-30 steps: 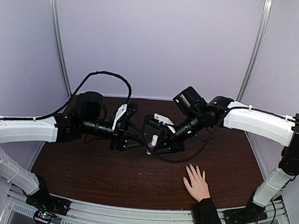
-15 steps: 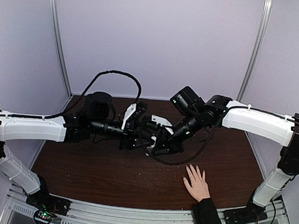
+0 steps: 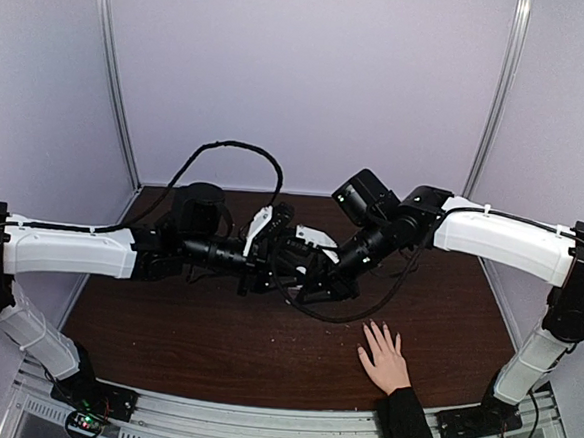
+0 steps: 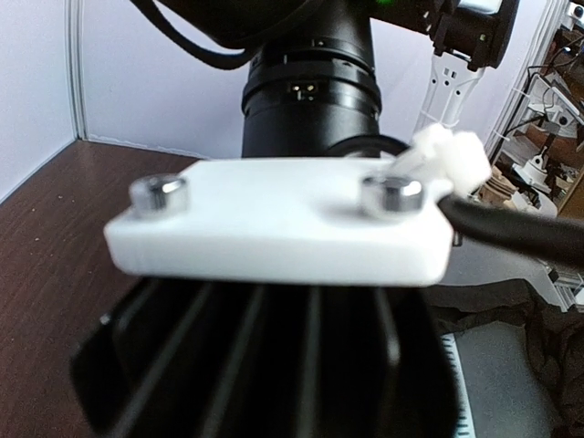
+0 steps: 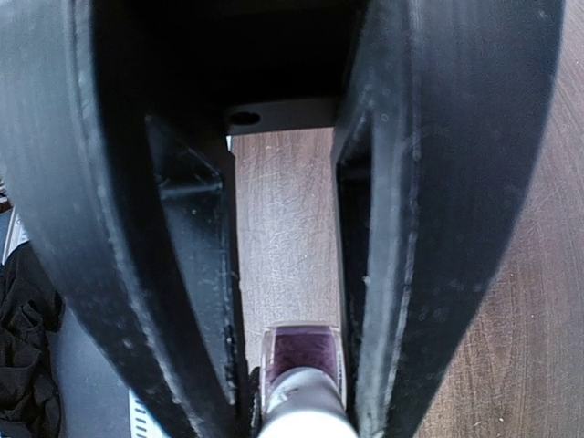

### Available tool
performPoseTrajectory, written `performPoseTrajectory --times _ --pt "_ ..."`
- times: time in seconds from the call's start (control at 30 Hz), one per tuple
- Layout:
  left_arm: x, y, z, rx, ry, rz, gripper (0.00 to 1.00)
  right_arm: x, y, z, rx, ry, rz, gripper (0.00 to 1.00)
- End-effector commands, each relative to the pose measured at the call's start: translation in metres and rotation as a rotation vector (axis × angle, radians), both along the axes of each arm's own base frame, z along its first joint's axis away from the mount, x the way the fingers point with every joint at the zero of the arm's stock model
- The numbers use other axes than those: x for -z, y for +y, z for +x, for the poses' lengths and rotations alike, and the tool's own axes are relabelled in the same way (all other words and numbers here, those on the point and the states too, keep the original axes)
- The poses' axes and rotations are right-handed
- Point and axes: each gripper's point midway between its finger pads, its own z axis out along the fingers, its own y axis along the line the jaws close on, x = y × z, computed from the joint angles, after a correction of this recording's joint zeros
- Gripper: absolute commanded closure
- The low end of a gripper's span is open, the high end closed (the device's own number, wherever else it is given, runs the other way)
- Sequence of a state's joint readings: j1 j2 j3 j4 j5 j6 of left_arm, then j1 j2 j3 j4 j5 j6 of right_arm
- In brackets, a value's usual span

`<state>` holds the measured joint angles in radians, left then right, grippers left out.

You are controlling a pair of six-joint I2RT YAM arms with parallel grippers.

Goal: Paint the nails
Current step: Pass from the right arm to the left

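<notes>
The human hand lies flat near the table's front edge, fingers spread, black sleeve behind it. Its nails are in view. My right gripper is shut on a small clear bottle of purple polish with a pale cap. In the top view the right gripper hangs over the table's middle. My left gripper meets it from the left and hides the bottle. The left gripper's own fingers are hidden in the left wrist view, so its opening does not show.
A white plate with two screws and a black ribbed body of the right arm fill the left wrist view. A black cable loops above the brown table between the grippers and the hand.
My left arm has reached rightward until its gripper meets the right gripper, covering the bottle in the top view. The right gripper has stayed in place. The hand has stayed still.
</notes>
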<state>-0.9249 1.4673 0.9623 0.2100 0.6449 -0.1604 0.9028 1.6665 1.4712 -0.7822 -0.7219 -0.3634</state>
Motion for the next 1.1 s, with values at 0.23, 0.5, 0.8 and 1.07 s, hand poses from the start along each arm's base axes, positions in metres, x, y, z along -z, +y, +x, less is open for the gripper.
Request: performPoseTrajectory --times 0.23,0.5,0.8,1.07 --pt "-0.031 -0.003 -0.002 0.011 -0.038 -0.078 1.00 -0.022 0.002 0.004 0.027 -0.059 0.074 0.80" --pt "-0.058 0.003 -0.002 -0.019 -0.045 -0.143 1.00 -0.052 -0.009 0.017 0.102 -0.096 0.196 0.37" --pt "-0.093 0.013 -0.004 -0.051 -0.079 -0.214 1.00 -0.101 -0.031 0.029 0.231 -0.254 0.418 0.00" --pt "-0.121 0.023 -0.003 -0.095 -0.110 -0.291 1.00 -0.139 -0.033 0.031 0.287 -0.307 0.604 0.00"
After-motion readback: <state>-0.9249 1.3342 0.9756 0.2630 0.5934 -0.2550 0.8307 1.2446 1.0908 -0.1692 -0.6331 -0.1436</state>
